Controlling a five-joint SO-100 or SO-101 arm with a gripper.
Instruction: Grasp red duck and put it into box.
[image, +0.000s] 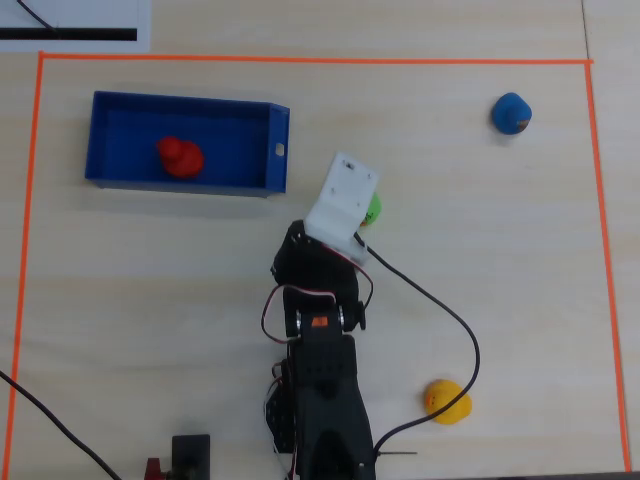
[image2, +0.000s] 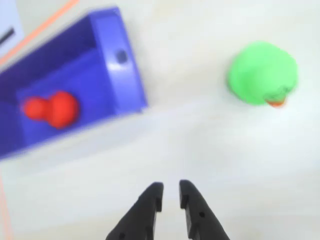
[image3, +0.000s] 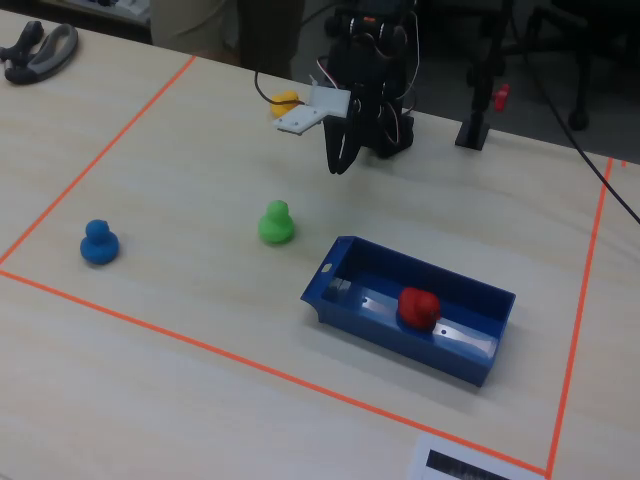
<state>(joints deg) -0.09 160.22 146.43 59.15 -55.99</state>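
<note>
The red duck (image: 180, 157) lies inside the blue box (image: 277, 150), towards its left half in the overhead view. It also shows in the wrist view (image2: 52, 107) and in the fixed view (image3: 418, 307), within the box walls (image2: 120, 70) (image3: 340, 270). My gripper (image2: 170, 192) is empty, its two black fingers nearly together with a thin gap. It hangs above bare table behind the box's left short end, pointing down in the fixed view (image3: 338, 168). In the overhead view the white wrist mount (image: 343, 205) hides the fingers.
A green duck (image: 374, 208) (image2: 262, 72) (image3: 275, 223) stands close beside the gripper. A blue duck (image: 511, 113) (image3: 99, 243) is at the far right in the overhead view. A yellow-orange duck (image: 447, 401) sits near the arm's base. Orange tape (image: 300, 59) borders the work area.
</note>
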